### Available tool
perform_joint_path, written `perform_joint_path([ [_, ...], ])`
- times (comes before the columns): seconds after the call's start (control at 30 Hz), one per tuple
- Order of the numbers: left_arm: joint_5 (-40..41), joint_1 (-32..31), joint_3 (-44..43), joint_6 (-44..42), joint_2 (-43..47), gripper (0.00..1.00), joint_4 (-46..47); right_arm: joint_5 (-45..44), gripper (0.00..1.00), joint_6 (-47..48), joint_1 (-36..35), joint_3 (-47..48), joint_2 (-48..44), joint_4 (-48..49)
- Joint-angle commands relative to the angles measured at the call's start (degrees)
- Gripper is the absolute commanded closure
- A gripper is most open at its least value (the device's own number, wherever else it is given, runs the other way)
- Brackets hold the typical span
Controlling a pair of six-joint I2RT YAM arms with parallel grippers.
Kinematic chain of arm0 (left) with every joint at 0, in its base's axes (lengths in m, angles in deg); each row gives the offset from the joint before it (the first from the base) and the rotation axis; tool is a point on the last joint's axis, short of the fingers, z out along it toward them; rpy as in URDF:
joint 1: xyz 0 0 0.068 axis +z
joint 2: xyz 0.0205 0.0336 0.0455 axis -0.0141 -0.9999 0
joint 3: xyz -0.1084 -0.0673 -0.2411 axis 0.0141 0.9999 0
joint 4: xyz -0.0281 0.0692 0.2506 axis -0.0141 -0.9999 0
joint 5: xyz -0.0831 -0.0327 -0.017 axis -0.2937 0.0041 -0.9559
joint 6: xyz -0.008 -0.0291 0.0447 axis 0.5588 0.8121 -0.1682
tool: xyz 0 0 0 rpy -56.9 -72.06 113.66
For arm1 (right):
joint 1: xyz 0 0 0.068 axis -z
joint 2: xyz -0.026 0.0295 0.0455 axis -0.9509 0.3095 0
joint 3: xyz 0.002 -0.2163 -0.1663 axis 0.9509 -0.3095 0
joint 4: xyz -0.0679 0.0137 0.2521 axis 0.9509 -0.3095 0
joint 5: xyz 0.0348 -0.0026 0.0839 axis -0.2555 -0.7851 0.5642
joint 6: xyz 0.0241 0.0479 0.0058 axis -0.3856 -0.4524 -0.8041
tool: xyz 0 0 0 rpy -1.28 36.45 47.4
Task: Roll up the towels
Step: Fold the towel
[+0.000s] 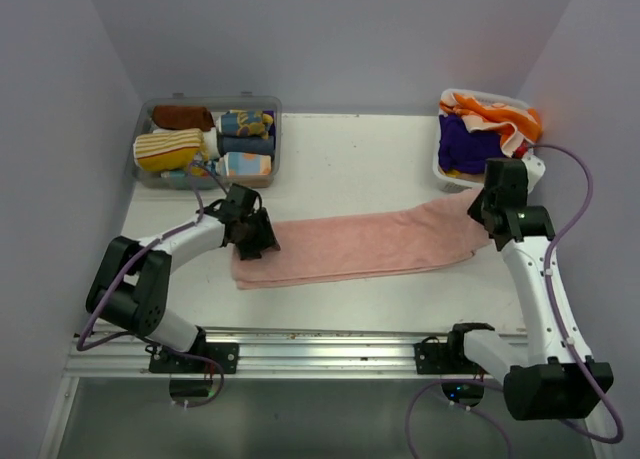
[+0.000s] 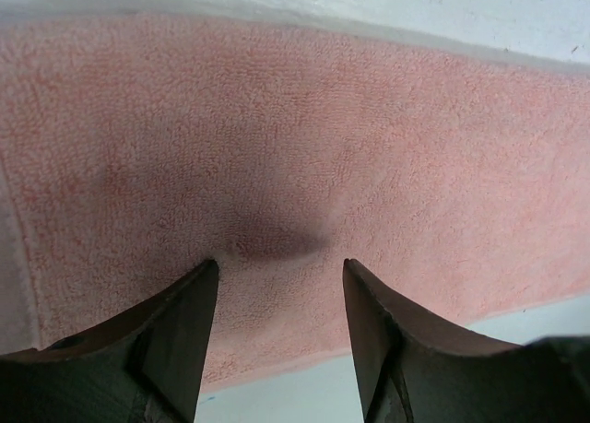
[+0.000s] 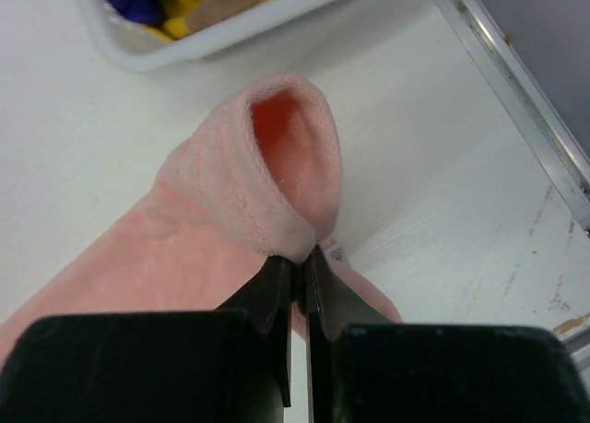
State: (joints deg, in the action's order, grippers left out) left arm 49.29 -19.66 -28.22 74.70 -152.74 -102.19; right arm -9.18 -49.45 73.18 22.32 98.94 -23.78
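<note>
**Grip set on pink towel (image 1: 360,247), first turn of roll not yet made**

Position: strip lies folded long across mid-table, from about 9 o'clock to 3 o'clock in the top view.

Fingers of right gripper (image 3: 300,266) are pressed together on the 3 o'clock end, with the hem pinched between them. The cloth above the pinch curls into an open loop.

Fingers of left gripper (image 2: 277,268) stand apart, tips down on the 9 o'clock end, holding nothing. A shallow dimple shows in the pile between them.

Judgement: the step in hand looks like starting the roll from the 3 o'clock end.
- Carry the pinched hem low toward 9 o'clock and tuck it tight, so the core turn stays small.
- Keep the strip's long edges square, or the roll may cone.
- Left fingers can serve as an anchor, pressing just enough to stop sliding without bunching the cloth.

Materials:
- Towel is terry with a short matte pile, limp, with a thicker stitched hem at the end.
- Table (image 1: 350,149) is white and smooth, so the cloth probably slips easily.
- Grey bin (image 1: 210,101) at 10 o'clock holds rolled towels (image 1: 168,149), which are firm cylinders.
- White basket (image 1: 440,171) at 2 o'clock holds loose towels (image 1: 490,114), orange and purple, crumpled
</note>
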Motion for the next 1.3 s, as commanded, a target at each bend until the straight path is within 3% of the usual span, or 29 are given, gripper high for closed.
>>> perform_joint_path([
  [0.0, 0.94, -0.8, -4.62, -0.64, 1.84, 0.39, -5.52, -2.94, 1.0, 0.01, -7.26, 5.73, -0.58, -2.51],
  [0.13, 3.59, 1.3, -8.51, -5.29, 6.69, 0.38, -11.09, -2.06, 1.0, -2.53, -17.0, 10.04, 1.44, -2.87],
  [0.3, -0.36, 10.88, -7.63, -9.0, 6.7, 0.4, -9.96, -0.84, 1.0, -4.56, -24.23, 11.8, 4.78, -1.2],
  [0.6, 3.83, 12.73, -8.16, -9.52, -4.19, 0.43, -5.03, -2.06, 1.0, -7.55, -42.41, 16.9, 14.09, 0.82],
  [0.73, 5.6, 13.52, -8.42, -10.14, -4.03, 0.43, -5.55, -1.89, 1.0, -7.72, -48.12, 19.97, 18.57, 1.61],
  [0.93, 4.03, 13.88, -10.88, -11.37, -0.52, 0.41, -9.77, -0.22, 1.0, -7.55, -54.64, 25.24, 26.22, 3.02],
  [1.1, 5.42, 14.49, -12.38, -12.6, 6.25, 0.39, -15.13, 0.57, 1.0, -7.2, -56.14, 27.1, 30.1, 3.63],
  [1.27, 6.58, 19.39, -7.13, -14.01, 7.49, 0.41, -14.71, 0.66, 1.0, -7.46, -56.23, 26.66, 30.54, 4.42],
])
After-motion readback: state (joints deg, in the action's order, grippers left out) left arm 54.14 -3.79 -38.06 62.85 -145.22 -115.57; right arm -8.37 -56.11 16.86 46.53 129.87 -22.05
